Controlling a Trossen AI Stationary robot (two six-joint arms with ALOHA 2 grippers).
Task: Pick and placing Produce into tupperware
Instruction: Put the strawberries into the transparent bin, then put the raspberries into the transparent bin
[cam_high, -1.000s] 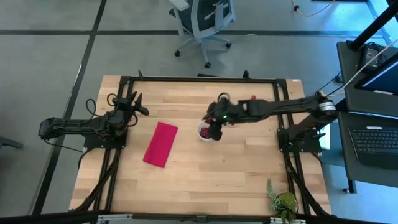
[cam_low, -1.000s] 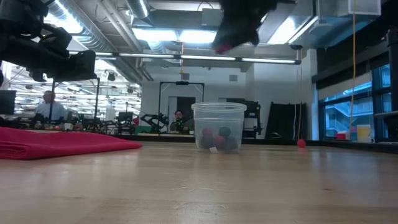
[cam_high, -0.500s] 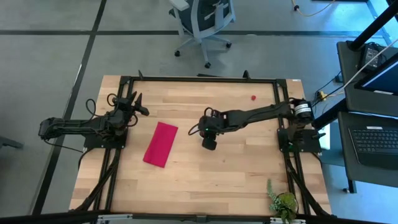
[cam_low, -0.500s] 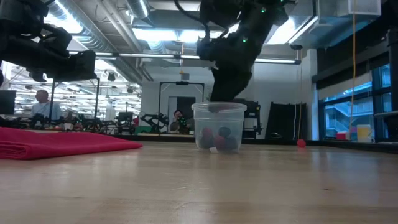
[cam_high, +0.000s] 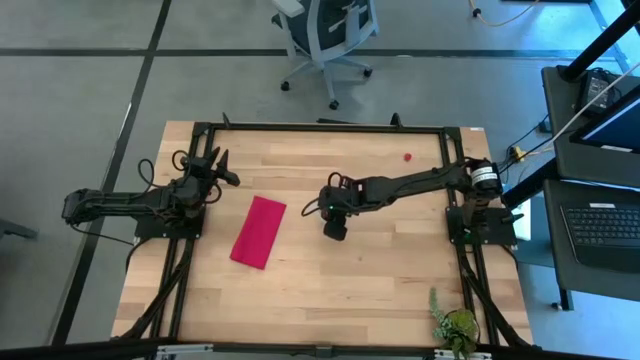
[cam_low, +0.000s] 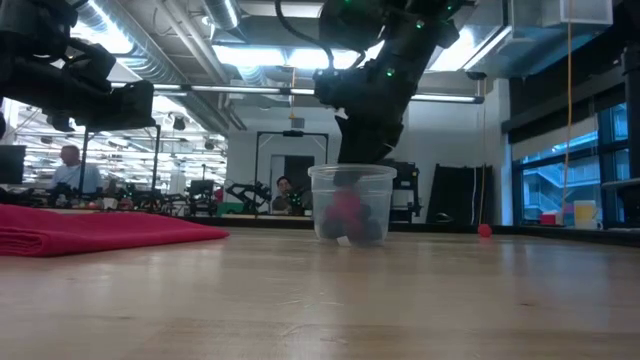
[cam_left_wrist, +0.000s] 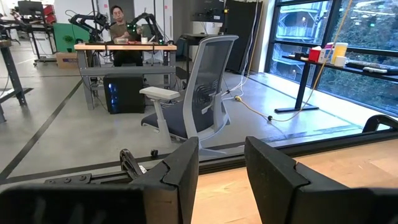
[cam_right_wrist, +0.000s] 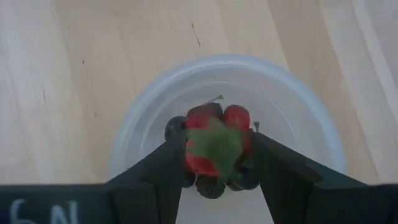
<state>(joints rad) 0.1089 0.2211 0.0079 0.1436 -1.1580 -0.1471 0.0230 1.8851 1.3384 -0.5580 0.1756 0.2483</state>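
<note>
Over the middle of the table (cam_high: 330, 290), your right gripper (cam_right_wrist: 214, 158) points down at a tilt into the clear cup (cam_right_wrist: 311, 118), which stands on the wood just beside the magenta cloth (cam_high: 258, 231). Between its fingers (cam_right_wrist: 161, 171) sits a red strawberry (cam_right_wrist: 211, 143) with a green cap; the fingers flank it, and you cannot tell whether they pinch it or have let go. Dark cherries (cam_right_wrist: 210, 186) lie in the cup beneath it. One red berry (cam_high: 408, 157) rests near the far right edge. Your left gripper (cam_left_wrist: 221, 165) waits at the left side, fingers spread apart and holding nothing.
</note>
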